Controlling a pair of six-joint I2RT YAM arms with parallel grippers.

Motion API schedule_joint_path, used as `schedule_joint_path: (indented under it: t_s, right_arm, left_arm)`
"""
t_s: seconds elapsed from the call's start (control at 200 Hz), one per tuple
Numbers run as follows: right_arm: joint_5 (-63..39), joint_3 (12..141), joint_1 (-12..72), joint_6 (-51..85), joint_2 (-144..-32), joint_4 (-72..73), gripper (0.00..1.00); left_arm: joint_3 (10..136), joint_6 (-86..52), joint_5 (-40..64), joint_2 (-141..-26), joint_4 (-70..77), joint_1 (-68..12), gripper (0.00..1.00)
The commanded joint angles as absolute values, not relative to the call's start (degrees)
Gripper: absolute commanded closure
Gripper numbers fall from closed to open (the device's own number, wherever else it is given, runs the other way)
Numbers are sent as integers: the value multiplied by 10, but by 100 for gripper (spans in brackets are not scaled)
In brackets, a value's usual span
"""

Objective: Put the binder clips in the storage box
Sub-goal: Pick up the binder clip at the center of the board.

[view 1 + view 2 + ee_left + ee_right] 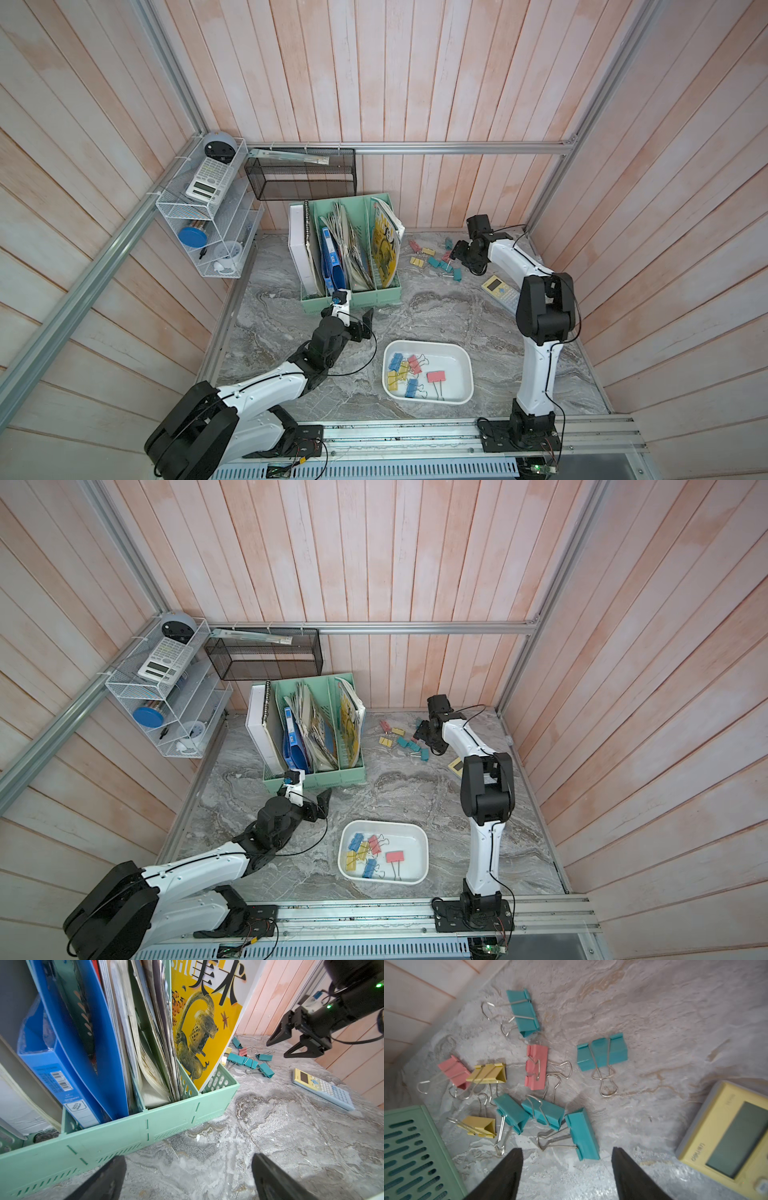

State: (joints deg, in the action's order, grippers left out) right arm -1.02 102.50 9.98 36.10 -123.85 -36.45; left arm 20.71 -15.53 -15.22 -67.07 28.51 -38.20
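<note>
Several loose binder clips (pixel 436 259) (pixel 405 742) in teal, pink and yellow lie on the marble table at the back right. My right gripper (pixel 455 252) (pixel 422 731) (pixel 566 1149) hovers over them, open and empty. A teal clip (pixel 582 1134) lies just beyond its fingertips. The white storage box (pixel 451 374) (pixel 409 854) sits at the front middle and holds several blue, yellow and pink clips (pixel 409 374). My left gripper (pixel 370 318) (pixel 326 800) (pixel 189 1157) stands open and empty over bare table by the file holder. The left wrist view also shows the clips (pixel 249 1061).
A mint-green file holder (pixel 349 249) (pixel 145 1130) (pixel 411 1147) full of folders stands at the back middle, beside the loose clips. A yellow calculator (pixel 500 289) (pixel 726 1138) lies right of them. A black mesh basket (pixel 301 172) and a white wire shelf (pixel 208 208) hang on the walls.
</note>
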Motion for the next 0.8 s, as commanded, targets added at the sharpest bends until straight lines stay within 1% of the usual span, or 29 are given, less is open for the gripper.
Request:
schedule_joint_path:
  t_s: [0.0, 0.185, 0.515, 0.595, 0.69, 0.79]
  right_arm:
    - [-55, 1027, 97, 304, -1259, -430, 28]
    - [-50, 987, 96, 307, -1252, -397, 38]
    - [-18, 994, 96, 289, -1268, -417, 51]
    - [-6, 999, 97, 279, -1269, -421, 50]
    - [-1, 1005, 98, 265, -1269, -425, 42]
    - [22, 1006, 104, 248, -1266, -416, 41]
  left_arm:
    - [221, -160, -144, -668, 294, -381, 0]
    - [222, -161, -144, -667, 294, -380, 0]
    - [222, -159, -146, -665, 292, -381, 0]
    - [222, -159, -145, -664, 291, -380, 0]
    - [222, -161, -143, -665, 292, -380, 0]
    - [223, -163, -140, -667, 292, -380, 0]
